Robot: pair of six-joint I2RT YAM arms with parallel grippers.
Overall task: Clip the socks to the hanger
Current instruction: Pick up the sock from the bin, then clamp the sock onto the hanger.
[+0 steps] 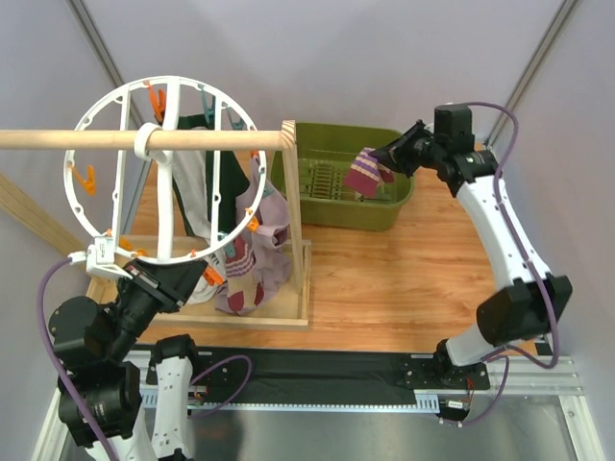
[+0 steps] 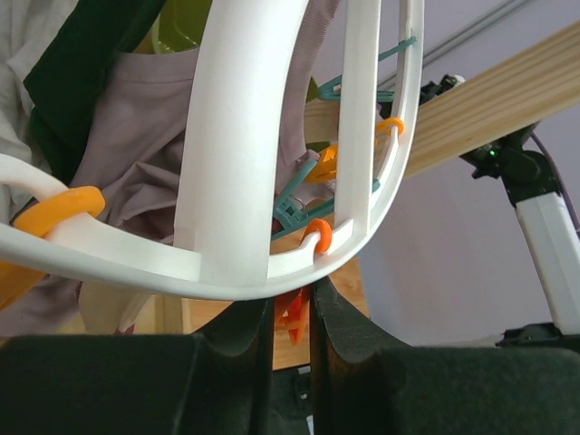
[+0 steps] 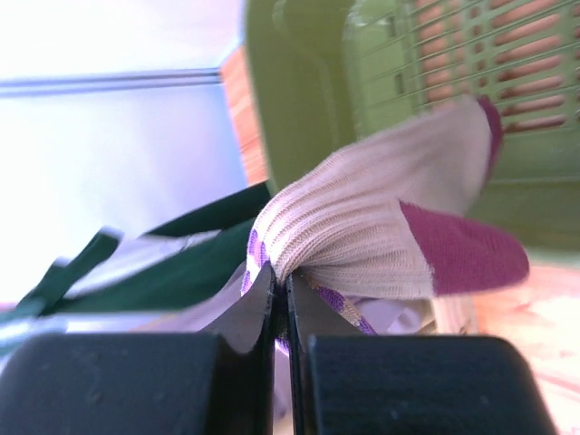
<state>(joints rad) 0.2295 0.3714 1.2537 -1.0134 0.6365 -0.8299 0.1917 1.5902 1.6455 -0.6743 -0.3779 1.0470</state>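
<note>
A green plastic basket (image 1: 365,216) stands at the far side of the wooden table (image 1: 404,279), its slatted floor in view. Above its right half hangs a sock (image 1: 365,173), cream ribbed with maroon toe and heel and purple stripes. The right pincer (image 1: 392,158) has its jaws clenched on the sock's edge, and in the right wrist view the fabric bunches where the two black fingers (image 3: 227,362) meet, with the basket's wall (image 3: 299,109) just behind. Well apart to the left, the hanger (image 1: 122,173), a white spoked ring, hangs from a wooden rod (image 1: 58,139). Orange and teal clips sit around its rim. Below the ring hang a mauve garment (image 1: 274,216), a dark green and white garment (image 1: 197,168) and a second sock (image 1: 238,274), striped with maroon patches. The second sock dangles near the ring's lower right edge. The left pincer (image 1: 187,276) sits at the ring's near rim. In the left wrist view its jaws stand only a narrow slot apart, directly under the white rim (image 2: 236,136). An orange clip (image 2: 292,319) fills that slot, gripped between the two fingers.
</note>
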